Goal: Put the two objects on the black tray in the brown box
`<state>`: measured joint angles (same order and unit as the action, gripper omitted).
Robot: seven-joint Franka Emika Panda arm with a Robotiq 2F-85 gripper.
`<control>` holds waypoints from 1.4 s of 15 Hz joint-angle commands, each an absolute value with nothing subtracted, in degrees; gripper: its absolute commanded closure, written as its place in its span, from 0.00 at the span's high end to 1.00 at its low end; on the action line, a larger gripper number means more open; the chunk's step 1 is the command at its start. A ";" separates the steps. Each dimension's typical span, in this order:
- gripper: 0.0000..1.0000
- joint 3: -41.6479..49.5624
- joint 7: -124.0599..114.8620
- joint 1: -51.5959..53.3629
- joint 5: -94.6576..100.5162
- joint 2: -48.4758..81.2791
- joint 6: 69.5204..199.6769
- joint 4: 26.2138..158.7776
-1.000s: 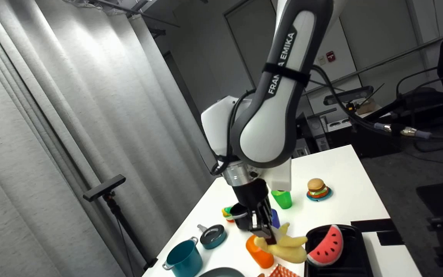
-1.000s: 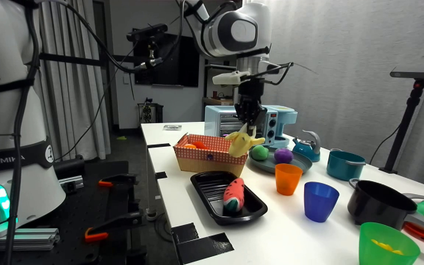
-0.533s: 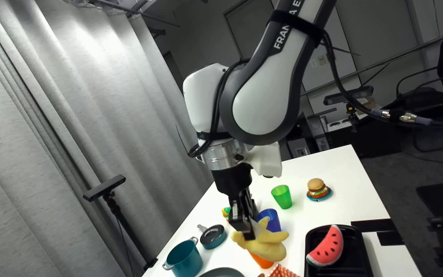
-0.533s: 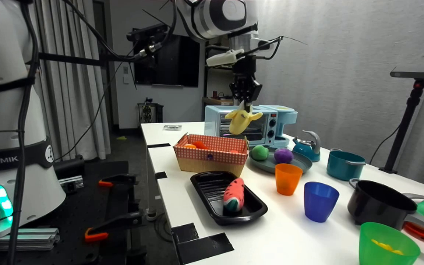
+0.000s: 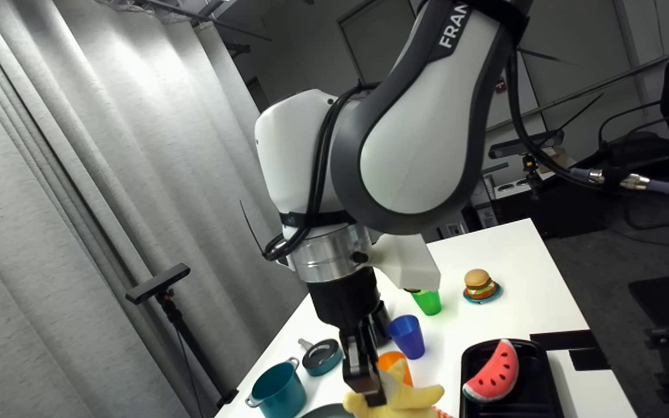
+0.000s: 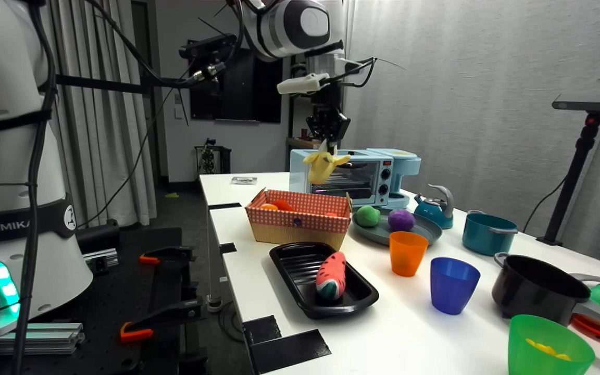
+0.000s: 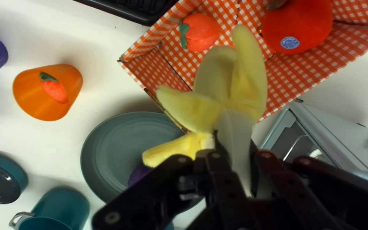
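Above the box [image 7: 299,75], in the wrist view, the end effector [image 7: 234,145] grips the banana [image 7: 233,99] by its pale, narrow end. The banana looks like light, soft plush: squashy, hardly slippery, difficult to harm, so that end seems a sound hold. In an exterior view, the arm [image 6: 289,31] reaches out with its wrist [image 6: 325,63] pointing straight down and the banana dangling; whether it hangs wholly within the box's walls is hard to tell. In an exterior view, the watermelon [image 5: 494,374], probably just as soft, lies in the tray [image 5: 535,395], best pinched across its middle when its turn comes.
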<state>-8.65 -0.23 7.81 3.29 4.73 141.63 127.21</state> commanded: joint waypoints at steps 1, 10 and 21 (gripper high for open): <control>0.03 -9.16 2.32 8.30 1.36 4.38 140.51 127.71; 0.76 -9.24 3.85 8.15 0.85 3.68 140.29 129.82; 1.00 -8.01 3.63 7.02 0.26 3.09 140.53 130.67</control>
<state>-8.63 2.11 7.71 2.11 4.87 141.63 129.54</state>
